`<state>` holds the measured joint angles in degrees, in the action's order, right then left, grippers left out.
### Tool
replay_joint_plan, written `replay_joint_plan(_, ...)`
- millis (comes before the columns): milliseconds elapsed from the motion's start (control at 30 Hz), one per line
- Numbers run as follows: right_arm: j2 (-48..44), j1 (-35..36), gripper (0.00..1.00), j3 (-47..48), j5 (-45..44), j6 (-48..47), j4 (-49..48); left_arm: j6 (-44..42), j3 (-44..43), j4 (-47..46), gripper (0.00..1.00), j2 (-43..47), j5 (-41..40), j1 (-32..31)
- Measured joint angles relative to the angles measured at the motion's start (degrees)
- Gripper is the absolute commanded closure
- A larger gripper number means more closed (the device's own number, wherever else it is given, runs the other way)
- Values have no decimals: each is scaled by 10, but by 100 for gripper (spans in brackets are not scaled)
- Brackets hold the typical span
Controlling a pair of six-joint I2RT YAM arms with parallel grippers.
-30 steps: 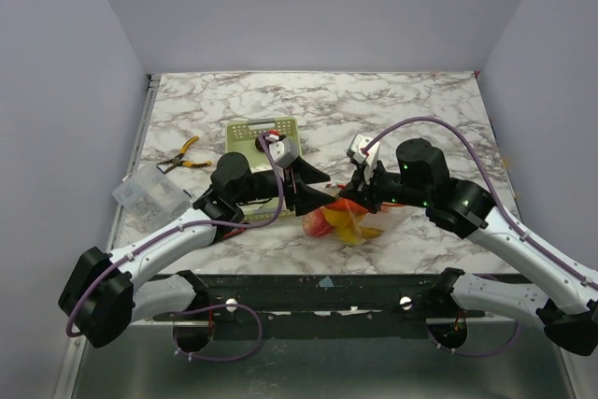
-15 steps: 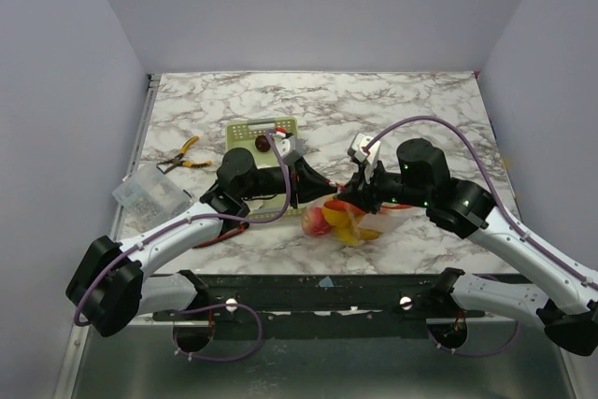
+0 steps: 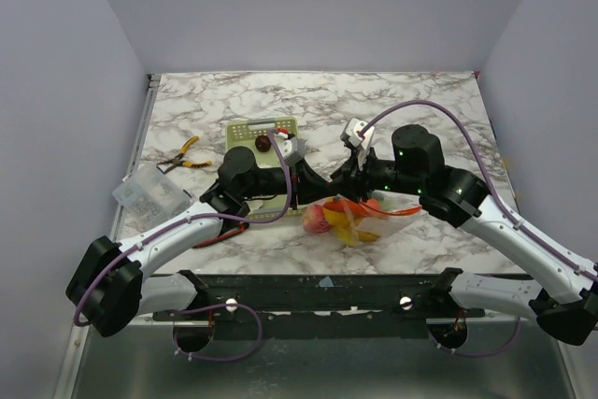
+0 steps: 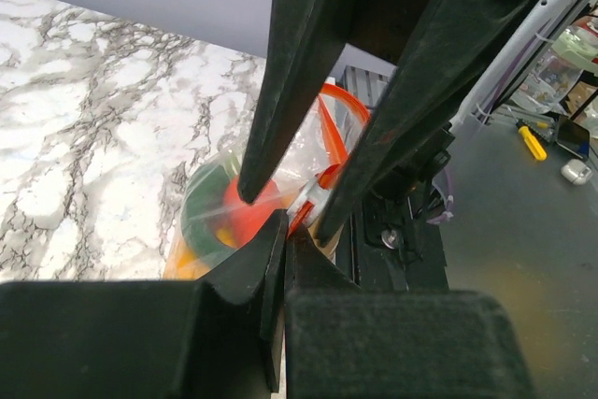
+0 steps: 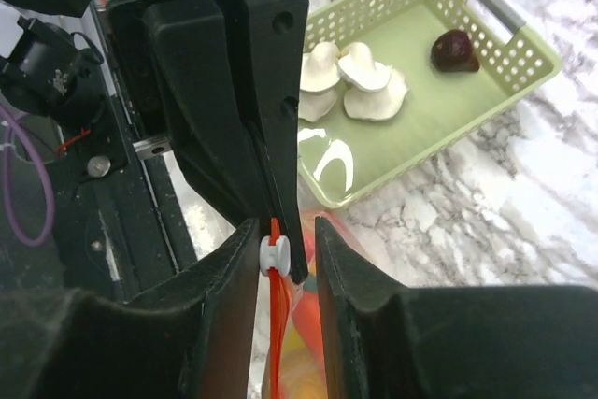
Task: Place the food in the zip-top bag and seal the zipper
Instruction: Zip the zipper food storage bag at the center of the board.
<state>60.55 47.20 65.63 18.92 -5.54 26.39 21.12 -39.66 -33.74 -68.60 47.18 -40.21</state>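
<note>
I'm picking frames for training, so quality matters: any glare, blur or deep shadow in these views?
Top external: even soft light, sharp, no harsh shadows. Left wrist: the left gripper's fingers are a dark, soft mass; the zip-top bag shows mild sheen. Right wrist: a bright glare patch on the basket floor; the right gripper's fingers are underexposed.

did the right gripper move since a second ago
Yes. The right gripper has risen a little and shifted slightly. Its wrist is now about level with the green basket.
</note>
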Motion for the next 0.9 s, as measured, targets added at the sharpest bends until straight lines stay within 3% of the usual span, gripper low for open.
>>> replay_joint_plan(100, 11, 0, 73, 0, 4, 2, 0, 0, 0, 2, 100, 0, 0, 0)
replay_joint_plan(233, 11, 0, 88, 0, 5, 6, 0, 0, 0, 5, 100, 0, 0, 1)
replay_joint_plan(267, 9, 0, 86, 0, 5, 7, 1, 0, 0, 5, 100, 0, 0, 2)
replay_joint_plan(333, 8, 0, 72, 0, 4, 8, 1, 0, 0, 4, 100, 0, 0, 2)
replay_joint_plan(733, -13, 0, 69, -13, -2, 13, -1, 6, 0, 4, 100, 0, 2, 5)
replay_joint_plan(900, -8, 0, 88, -15, -1, 15, -1, 9, 0, 4, 100, 0, 3, 5)
